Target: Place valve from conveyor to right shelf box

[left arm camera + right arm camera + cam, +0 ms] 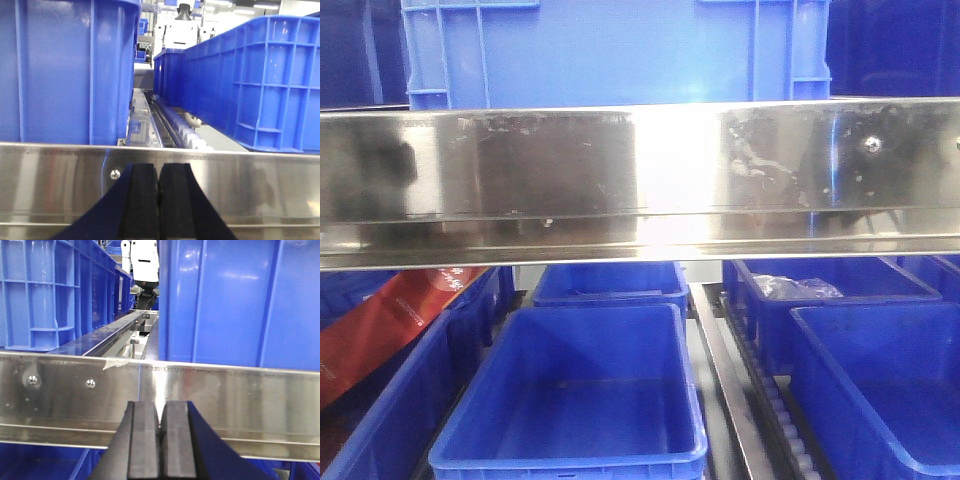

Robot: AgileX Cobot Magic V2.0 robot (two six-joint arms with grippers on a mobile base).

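In the front view you face a wide polished stainless-steel shelf rail (640, 180) running edge to edge, with a pale blue ribbed plastic crate (610, 50) standing on the shelf above it. Below the rail, an open deep-blue rectangular plastic bin (575, 400) sits front and centre, bare inside; a second like bin (610, 283) stands just behind it. Toward the right edge of that lower shelf, another blue bin (880, 390) sits near the front, and the bin behind it (820, 290) holds clear crumpled plastic bags (800, 288). A strip of white rollers (785, 420) runs between the centre and right bins. At the left edge you see a red printed sheet (390, 320) slanting across more blue bins. Neither valve nor conveyor shows in any of your three views. In the left wrist view, the left gripper (159, 200) has its black pads pressed together, nothing between them, in front of a steel rail (250, 185); blue crates (65, 70) stand behind it on both sides of a roller track (185, 127). In the right wrist view, the right gripper (161, 445) likewise has its pads closed on nothing, before a steel rail (240, 400) with a blue crate (240, 300) behind.
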